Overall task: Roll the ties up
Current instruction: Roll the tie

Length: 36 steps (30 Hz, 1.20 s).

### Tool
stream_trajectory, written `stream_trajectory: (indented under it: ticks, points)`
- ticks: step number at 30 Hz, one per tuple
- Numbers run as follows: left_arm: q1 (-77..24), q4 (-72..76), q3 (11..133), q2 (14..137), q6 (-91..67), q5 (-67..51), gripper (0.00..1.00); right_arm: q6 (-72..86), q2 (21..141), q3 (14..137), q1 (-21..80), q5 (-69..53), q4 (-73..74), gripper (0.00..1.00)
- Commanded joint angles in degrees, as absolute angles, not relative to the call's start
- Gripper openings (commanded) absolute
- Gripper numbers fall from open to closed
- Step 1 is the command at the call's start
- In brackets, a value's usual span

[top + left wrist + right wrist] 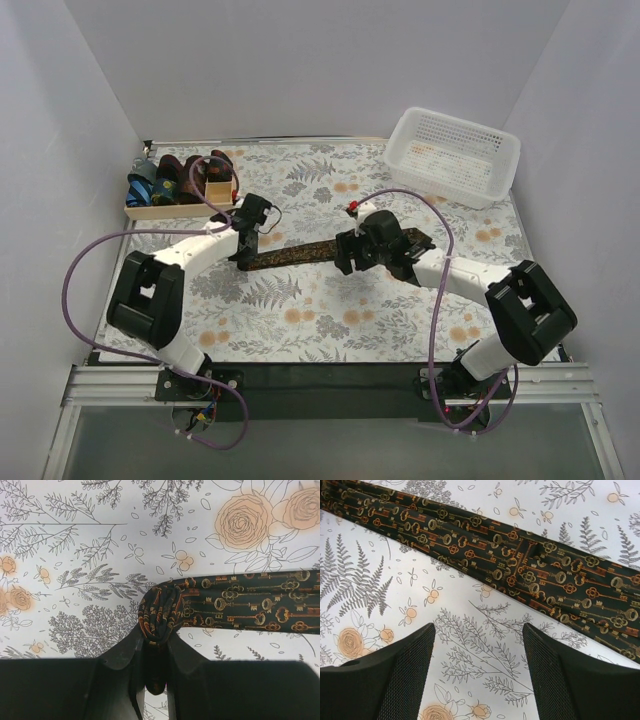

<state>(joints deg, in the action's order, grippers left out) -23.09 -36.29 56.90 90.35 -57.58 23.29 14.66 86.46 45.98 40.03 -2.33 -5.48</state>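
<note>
Probably limp, light, slippery tie (300,256) mid-counter, best pinched at its bunched tip as in left gripper (156,637), right gripper (478,635) spread beside the flat length.

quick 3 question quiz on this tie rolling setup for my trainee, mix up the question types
1. True or false: the right gripper is shut on the dark key-patterned fabric tie.
2. The left gripper pinches: A) the tie's bunched-up end, B) the tie's flat wide stretch, C) nothing.
3. Fill in: in the top view, the white plastic mesh basket stands at the flower-printed table's far ___ corner.
Key: 1 false, its fingers stand apart; 2 A; 3 right.
</note>
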Motion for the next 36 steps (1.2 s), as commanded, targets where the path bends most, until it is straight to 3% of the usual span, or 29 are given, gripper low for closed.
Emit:
stream_trajectory:
  ticks: [1, 14, 21, 36]
  points:
    - [-25.8, -39.8, 59.9, 93.0, -58.9, 32.3, 0.09, 13.1, 83.7, 45.0, 40.0, 2.3, -4.7, 0.65]
    - [-36.2, -48.5, 69.9, 108.9, -65.0, 46.2, 0.12, 12.8, 79.2, 41.2, 39.2, 4.5, -4.7, 0.65]
    - [-39.7, -52.1, 73.8, 115.6, -67.3, 47.8, 0.17, 12.8, 78.7, 40.5, 38.8, 4.4, -4.7, 0.65]
    - [-43.9, -56.2, 81.6, 121.3, -67.1, 48.6, 0.35, 13.1, 79.5, 40.0, 38.6, 3.3, -5.9, 0.65]
